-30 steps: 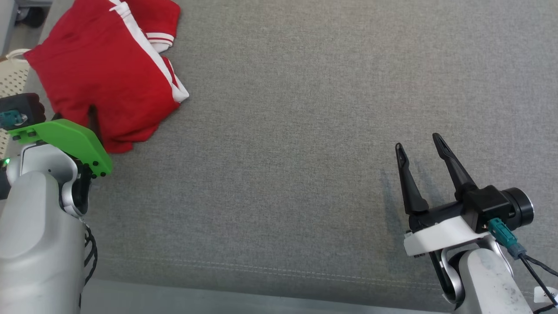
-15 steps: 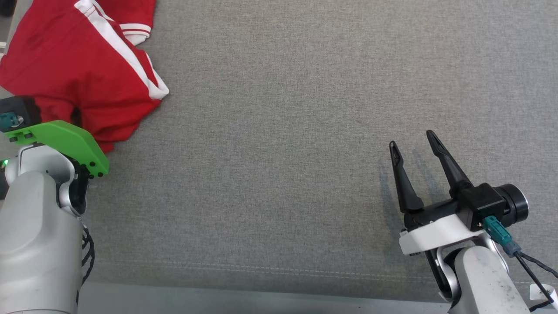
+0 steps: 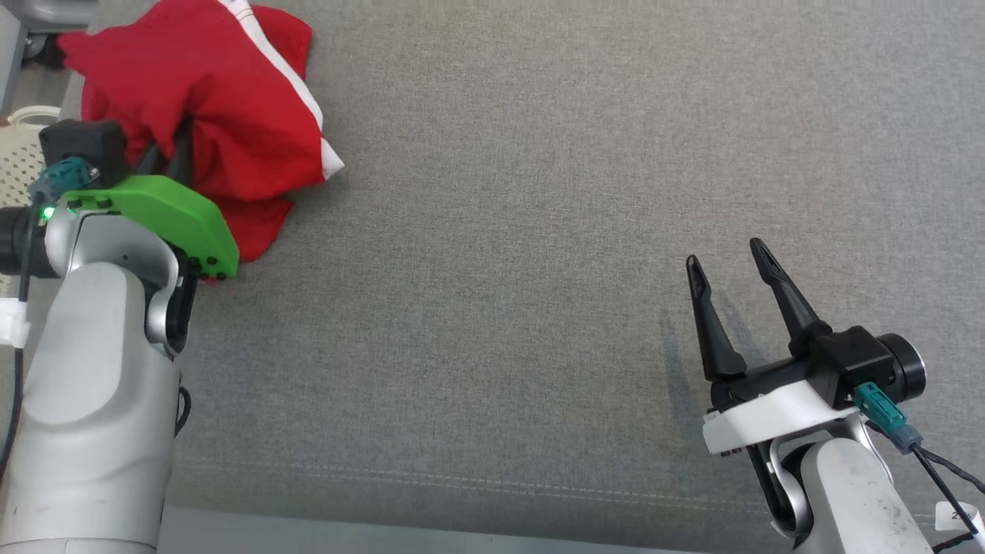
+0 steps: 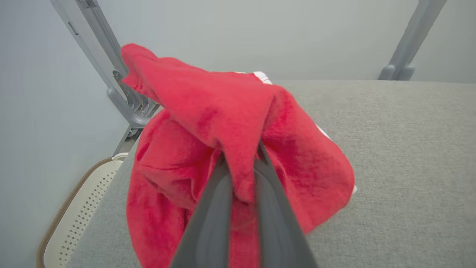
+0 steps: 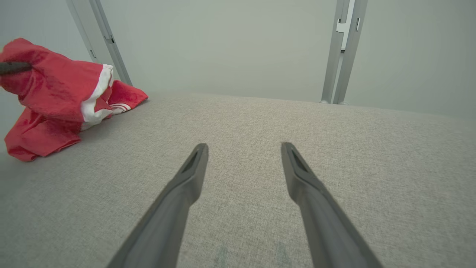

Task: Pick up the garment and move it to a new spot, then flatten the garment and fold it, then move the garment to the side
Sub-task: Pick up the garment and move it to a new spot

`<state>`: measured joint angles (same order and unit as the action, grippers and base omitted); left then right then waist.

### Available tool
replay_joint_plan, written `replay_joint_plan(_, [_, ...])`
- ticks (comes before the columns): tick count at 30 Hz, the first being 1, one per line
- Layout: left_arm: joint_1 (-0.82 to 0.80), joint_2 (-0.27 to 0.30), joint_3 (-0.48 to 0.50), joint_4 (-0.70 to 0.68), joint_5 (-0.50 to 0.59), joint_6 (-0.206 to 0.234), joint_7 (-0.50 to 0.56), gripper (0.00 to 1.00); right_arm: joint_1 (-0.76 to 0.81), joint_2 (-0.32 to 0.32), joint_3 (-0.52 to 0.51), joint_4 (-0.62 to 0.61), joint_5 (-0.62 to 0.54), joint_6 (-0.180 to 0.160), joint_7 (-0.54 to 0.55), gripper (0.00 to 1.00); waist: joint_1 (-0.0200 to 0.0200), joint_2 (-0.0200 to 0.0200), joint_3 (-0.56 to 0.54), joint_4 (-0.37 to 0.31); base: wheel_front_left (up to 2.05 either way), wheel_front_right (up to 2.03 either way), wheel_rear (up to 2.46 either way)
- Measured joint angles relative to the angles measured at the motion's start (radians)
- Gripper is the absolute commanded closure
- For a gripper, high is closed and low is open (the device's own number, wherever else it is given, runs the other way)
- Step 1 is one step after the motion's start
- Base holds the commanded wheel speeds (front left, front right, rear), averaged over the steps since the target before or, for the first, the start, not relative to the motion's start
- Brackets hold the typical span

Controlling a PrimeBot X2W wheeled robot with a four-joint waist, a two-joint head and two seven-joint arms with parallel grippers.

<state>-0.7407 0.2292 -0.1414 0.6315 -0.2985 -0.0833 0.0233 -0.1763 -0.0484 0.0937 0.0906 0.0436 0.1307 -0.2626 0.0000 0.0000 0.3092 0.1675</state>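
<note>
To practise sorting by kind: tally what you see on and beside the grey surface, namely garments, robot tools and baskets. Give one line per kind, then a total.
Red garment: 1
Tools: 2 (left tool shut on the garment, right tool open)
Cream perforated basket: 1
Total: 4
</note>
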Motion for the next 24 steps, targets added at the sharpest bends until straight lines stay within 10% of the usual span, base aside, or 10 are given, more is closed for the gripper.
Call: replay_joint_plan(24, [0.049,-0.178,-0.378,-0.225,0.059,0.031,0.000,1.00,0.055,-0.001,0.002,0.017,0.052,0.000,0.000,0.00,0.0000,0.0001,-0.146,-0.178,0.00,0.00,0.00])
